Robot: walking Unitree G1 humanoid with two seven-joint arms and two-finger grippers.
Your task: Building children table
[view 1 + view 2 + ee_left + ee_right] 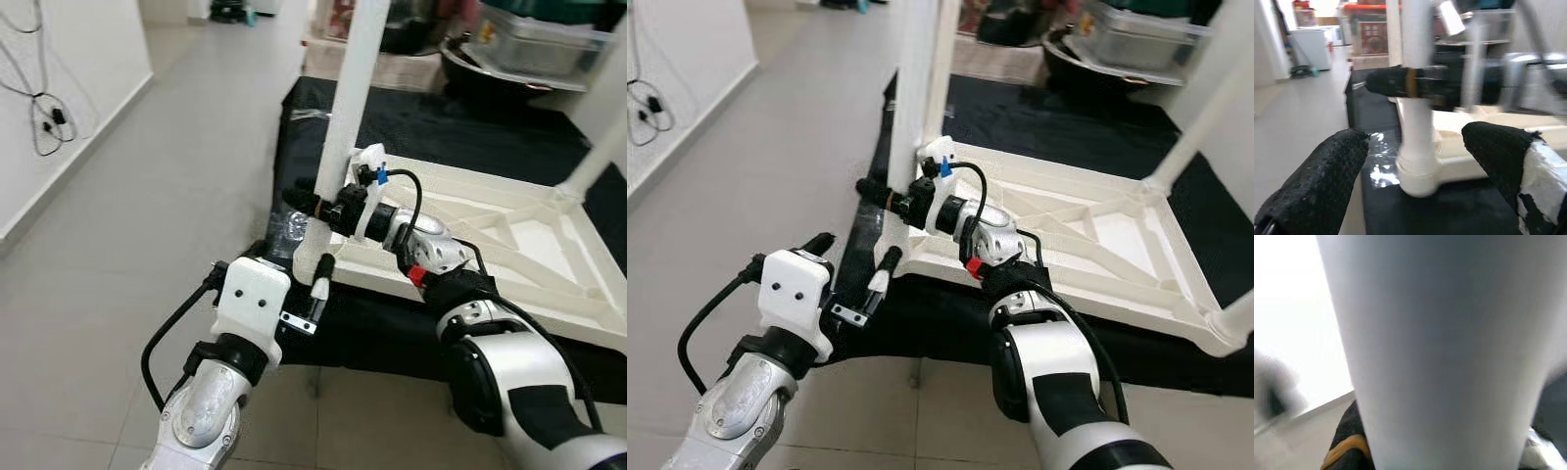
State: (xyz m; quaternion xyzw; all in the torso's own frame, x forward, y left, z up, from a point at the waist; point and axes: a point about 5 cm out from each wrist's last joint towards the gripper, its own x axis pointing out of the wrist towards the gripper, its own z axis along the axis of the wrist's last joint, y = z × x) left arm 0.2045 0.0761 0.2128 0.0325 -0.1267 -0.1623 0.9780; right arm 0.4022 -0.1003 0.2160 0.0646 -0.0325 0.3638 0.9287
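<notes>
Children's table of cream-white moulded plastic (509, 245) lies upside down on a black cloth mat (460, 147), its ribbed underside facing up. At its near-left corner a round white plastic leg (343, 147) stands upright in the corner socket. The right gripper (315, 201) is wrapped around this leg low down, one black finger on each side, pinching it just above the socket; in the right wrist view the pale leg (1449, 352) sits pressed up close against the camera. The left gripper (321, 284) waits just in front of and below the same corner, fingers spread apart and touching nothing; in the left wrist view its two black fingers (1317, 181) frame the foot of the leg where it enters the socket (1418, 178). A second white leg (598, 162) rises from the far-right corner of the table. Beyond the mat stand a dark bowl (490, 73) and clear plastic storage boxes (539, 34). To the robot's left runs grey tiled floor (147, 225) and a white wall with dangling cables (44, 108). The leg seems to be fitted already, with the right arm moving the table by it. The chief risk appears to be a sideways pull from the gripping arm tilting the leg so that it pops out of the socket; pushing hard could also slide the light table too far across the cloth.
</notes>
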